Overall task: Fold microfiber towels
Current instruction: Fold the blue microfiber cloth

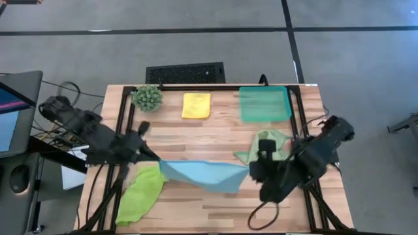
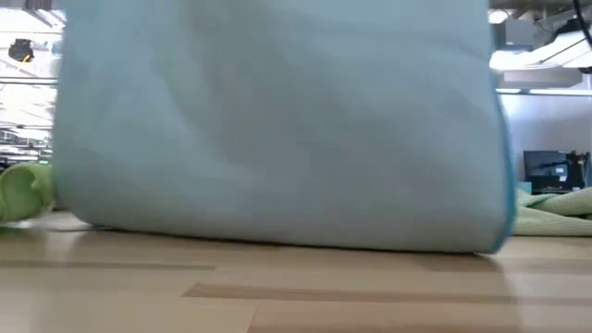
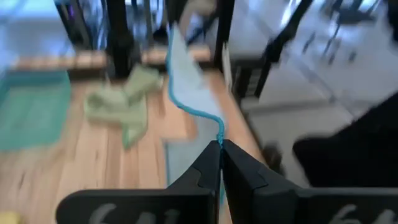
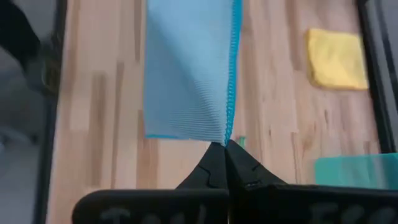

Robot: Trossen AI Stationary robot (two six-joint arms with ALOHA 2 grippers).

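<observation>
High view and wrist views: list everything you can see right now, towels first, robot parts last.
Light blue microfiber towel: one, stretched between both grippers over the table's front middle.
Lime green microfiber towel: one, crumpled, front left.
Pale sage green microfiber towel: one, crumpled, right, partly under the right arm.
Yellow microfiber towel: one, folded, back middle.
Teal plastic tray: one, back right.
Small spiky green plant: one, back left.
Wooden table: one.
Left gripper: fingers shut on the blue towel's corner.
Right gripper: fingers shut on its opposite corner.

Even bright light; left wrist view blurry.
</observation>
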